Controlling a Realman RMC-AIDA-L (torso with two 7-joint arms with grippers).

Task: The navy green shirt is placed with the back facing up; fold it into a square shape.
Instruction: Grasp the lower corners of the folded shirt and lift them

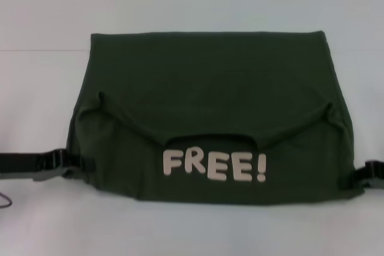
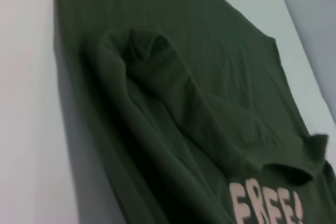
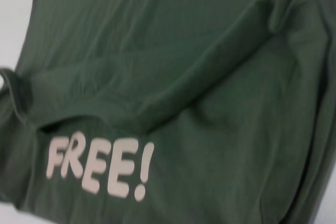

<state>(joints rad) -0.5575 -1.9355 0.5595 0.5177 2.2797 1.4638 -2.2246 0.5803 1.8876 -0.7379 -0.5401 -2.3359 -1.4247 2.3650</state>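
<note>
The navy green shirt lies on the pale table as a wide, folded shape. A top layer is folded toward me; its curved edge ends just above the off-white "FREE!" lettering, which faces up near the front edge. Both wrist views show the same fold ridge and the lettering. My left gripper sits low at the shirt's near left corner, touching or just beside the cloth. My right gripper sits at the near right corner, partly out of the head view.
The pale table surrounds the shirt on all sides. A thin dark cable lies at the left edge near my left arm. A faint line crosses the table at the back left.
</note>
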